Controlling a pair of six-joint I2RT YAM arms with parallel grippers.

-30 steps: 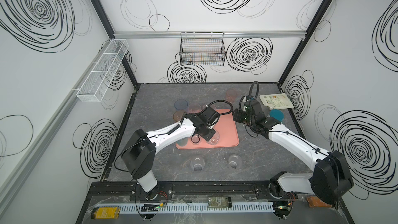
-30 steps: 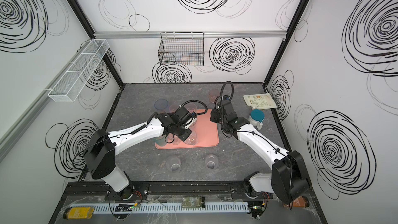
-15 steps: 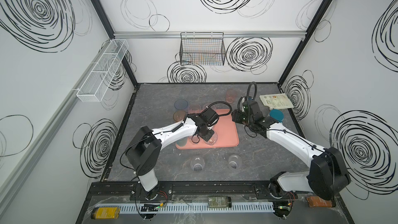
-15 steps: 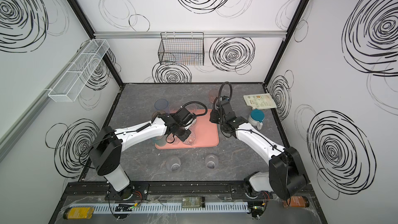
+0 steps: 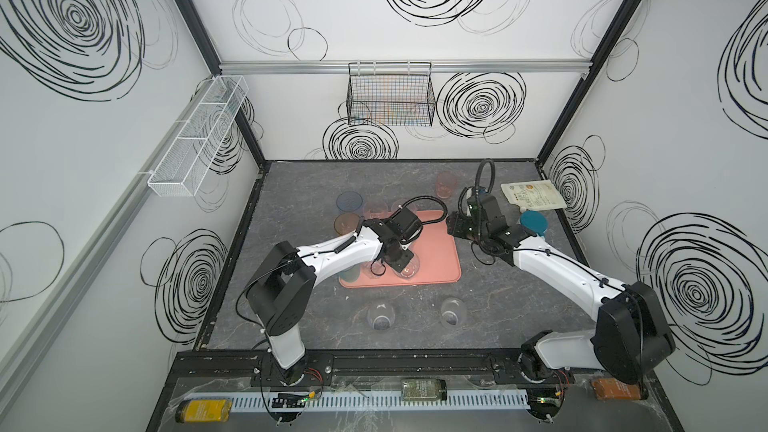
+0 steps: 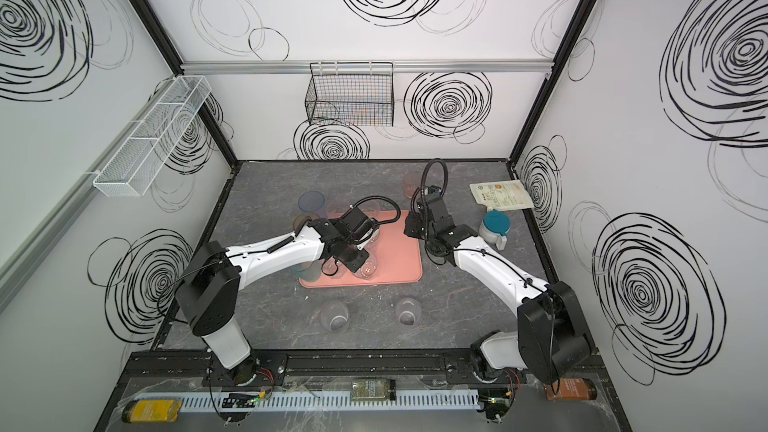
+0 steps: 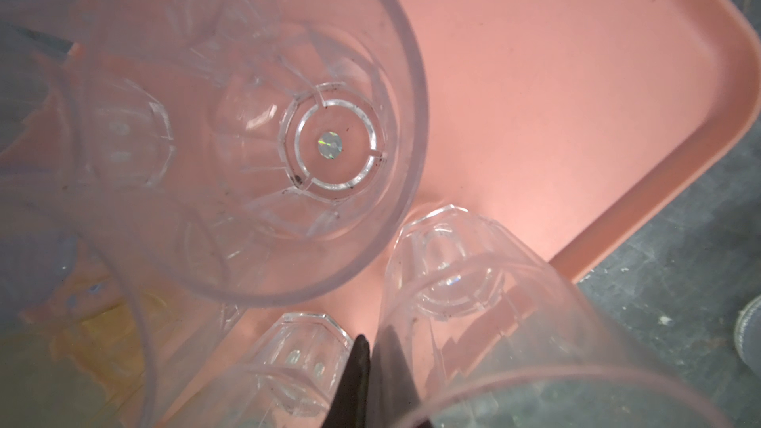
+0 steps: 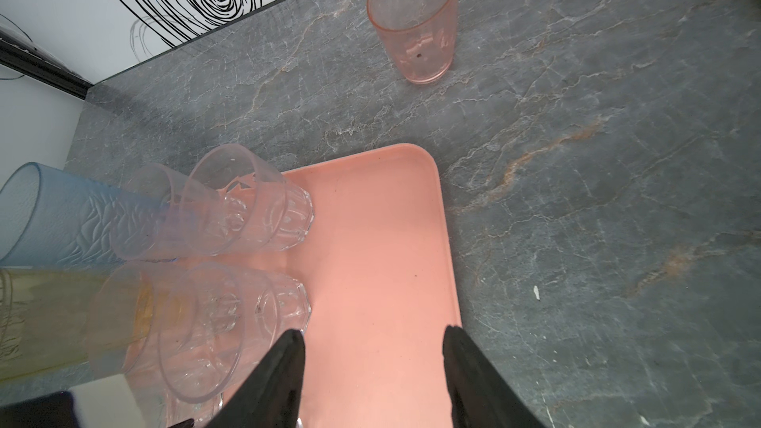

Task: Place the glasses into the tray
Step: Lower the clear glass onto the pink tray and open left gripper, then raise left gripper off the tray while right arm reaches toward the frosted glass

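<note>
Desk [image 5: 519, 305] carries the tray [image 5: 436, 243] mid-frame in a top view, with several glasses [image 8: 247, 216] on its left half. A pink glass [image 5: 446, 184] stands upright on the desk above the tray's upper right corner. Right tool [image 8: 372, 333] is spread and empty over that corner. The pink glass sits just up-frame of it, right arm nearer, so it's the likely next pick. Left tool [image 7: 370, 347] is pinching the wall of a clear glass [image 7: 453, 273] standing in the tray.
</note>
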